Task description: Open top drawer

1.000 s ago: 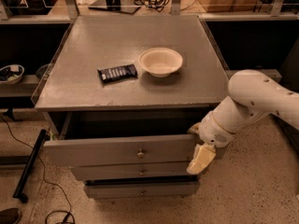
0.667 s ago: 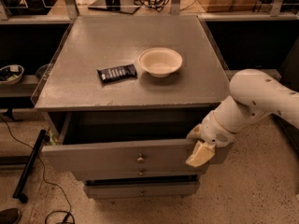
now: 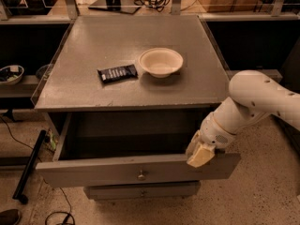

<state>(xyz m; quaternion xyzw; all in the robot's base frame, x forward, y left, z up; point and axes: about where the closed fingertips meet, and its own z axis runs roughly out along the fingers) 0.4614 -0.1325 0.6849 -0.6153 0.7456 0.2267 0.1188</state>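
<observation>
The top drawer [image 3: 93,171] is a wide grey drawer with a small brass knob [image 3: 141,175] at the centre of its front. It stands pulled well out of the grey cabinet, and its deep plain inside shows. My gripper [image 3: 199,153] hangs on a white arm [image 3: 255,104] at the drawer's right end, its tan fingertips at the top edge of the front, right of the knob. A lower drawer front [image 3: 140,191] with a similar knob sits shut beneath.
On the cabinet top [image 3: 84,46] lie a white bowl [image 3: 161,61] and a dark snack bar [image 3: 117,73]. A black pole [image 3: 29,165] and cables lie on the floor at left. Shelves with bowls [image 3: 10,74] stand at left.
The top drawer has slid further out toward the camera, and my gripper has stayed about where it was and closed.
</observation>
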